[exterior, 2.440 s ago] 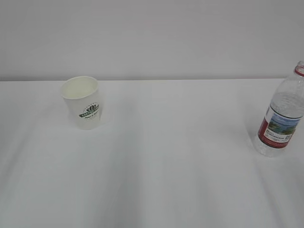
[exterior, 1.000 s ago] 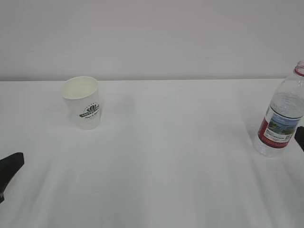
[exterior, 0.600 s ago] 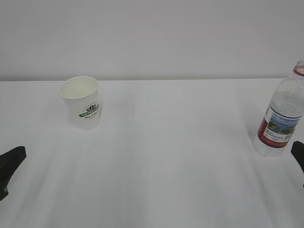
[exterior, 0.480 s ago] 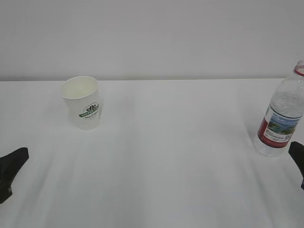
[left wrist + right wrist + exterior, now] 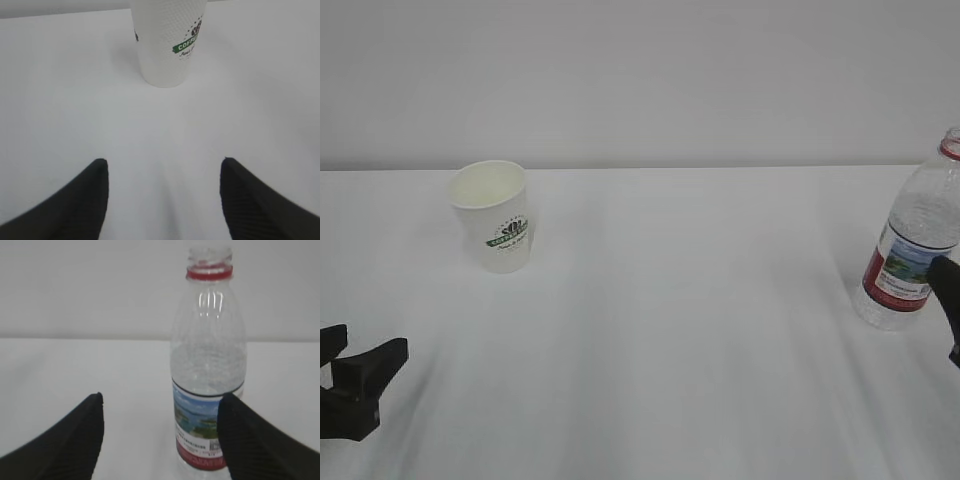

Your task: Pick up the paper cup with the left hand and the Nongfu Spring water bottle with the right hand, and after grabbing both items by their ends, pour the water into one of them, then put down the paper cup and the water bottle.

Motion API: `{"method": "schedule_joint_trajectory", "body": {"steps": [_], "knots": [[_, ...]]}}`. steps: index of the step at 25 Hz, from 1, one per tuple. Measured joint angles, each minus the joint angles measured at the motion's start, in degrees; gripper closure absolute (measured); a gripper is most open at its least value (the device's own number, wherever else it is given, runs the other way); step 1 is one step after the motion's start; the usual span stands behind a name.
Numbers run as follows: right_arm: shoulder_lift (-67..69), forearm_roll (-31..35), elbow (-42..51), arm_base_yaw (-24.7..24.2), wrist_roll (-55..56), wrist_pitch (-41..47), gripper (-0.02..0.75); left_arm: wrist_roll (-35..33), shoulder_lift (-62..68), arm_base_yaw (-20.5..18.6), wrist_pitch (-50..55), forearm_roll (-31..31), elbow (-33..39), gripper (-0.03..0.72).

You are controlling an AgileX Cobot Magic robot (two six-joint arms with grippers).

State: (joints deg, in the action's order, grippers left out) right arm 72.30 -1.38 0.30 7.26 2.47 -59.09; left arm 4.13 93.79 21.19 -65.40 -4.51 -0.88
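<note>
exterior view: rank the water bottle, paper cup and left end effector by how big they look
1. Nongfu Spring water bottle, tallest.
2. paper cup.
3. left end effector, though the frame edge cuts it off and it sits nearer the camera, so unsure.

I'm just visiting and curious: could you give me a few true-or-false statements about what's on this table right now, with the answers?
1. The paper cup stands upright on the table. True.
2. The left gripper is closed around the cup. False: its jaws are open and the cup stands apart, ahead of them.
3. The water bottle has its cap on. False: the neck above the red ring is open.
4. The bottle stands upright with its label facing the right gripper. True.
5. The cup lies right beside the bottle. False: they stand far apart, cup left, bottle right.
</note>
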Motion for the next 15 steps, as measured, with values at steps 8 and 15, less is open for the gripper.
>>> {"method": "schedule_joint_trajectory", "body": {"steps": [8, 15], "knots": [[4.7, 0.0, 0.0, 0.0, 0.0, -5.8, 0.203, 0.1, 0.0, 0.0, 0.0, 0.9, -0.8, 0.181], [13.2, 0.0, 0.0, 0.0, -3.0, -6.0, 0.203, 0.1, 0.0, 0.0, -0.1, 1.5, -5.8, 0.181]]}}
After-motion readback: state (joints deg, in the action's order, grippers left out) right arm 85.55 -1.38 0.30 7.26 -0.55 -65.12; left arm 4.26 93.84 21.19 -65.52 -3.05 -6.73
